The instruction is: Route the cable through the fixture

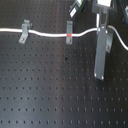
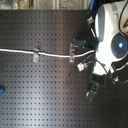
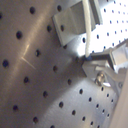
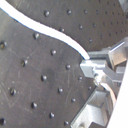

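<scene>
The white cable (image 1: 47, 34) comes in from the first exterior view's left, passes the left fixture clip (image 1: 24, 31) and reaches the second clip (image 1: 69, 31), where its red band (image 1: 69, 36) sits. From there it rises to my gripper (image 1: 99, 28). In the second exterior view the cable (image 2: 55, 53) runs the same way to the gripper (image 2: 88, 54). In both wrist views the cable (image 3: 88, 30) (image 4: 55, 31) ends between the closed fingertips (image 3: 89, 57) (image 4: 88, 63), so the gripper is shut on it. The green band is not in view.
A dark upright piece (image 1: 101, 52) is part of the gripper. A grey bracket (image 3: 75, 22) lies close to the fingertips. A small blue object (image 2: 1, 90) sits at the second exterior view's left edge. Everything rests on a black perforated board (image 1: 45, 90).
</scene>
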